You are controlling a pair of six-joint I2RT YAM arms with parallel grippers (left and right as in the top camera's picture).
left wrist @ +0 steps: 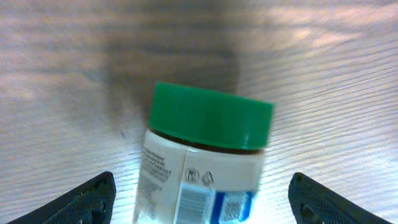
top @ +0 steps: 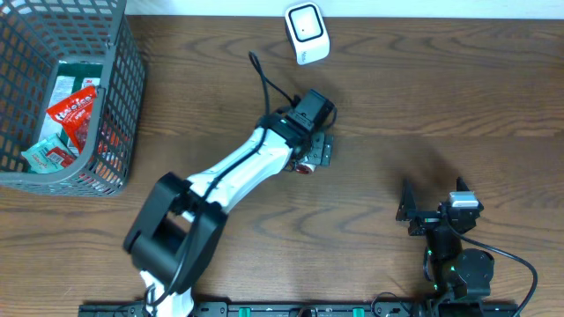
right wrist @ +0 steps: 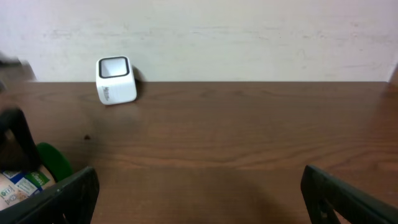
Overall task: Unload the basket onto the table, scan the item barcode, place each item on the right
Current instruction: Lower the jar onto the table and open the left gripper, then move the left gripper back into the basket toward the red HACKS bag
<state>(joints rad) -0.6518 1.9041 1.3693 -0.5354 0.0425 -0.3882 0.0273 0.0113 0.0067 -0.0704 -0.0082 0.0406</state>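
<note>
A grey wire-mesh basket (top: 126, 106) stands at the far left corner of the wooden table (top: 441, 97), partly cut off by the edge of the overhead view. The basket contains several flat packets. A red-and-white packet (top: 75, 113) leans against the inside of the right wall. A green-and-white packet (top: 46, 156) lies at the near end, below the red one. Their print is too small to read. A plain pale wall (right wrist: 261, 37) rises behind the far table edge.

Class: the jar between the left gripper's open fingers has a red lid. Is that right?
No: the lid is green, not red, as the left wrist view shows. The jar does lie between the open fingers of the left gripper.
</note>
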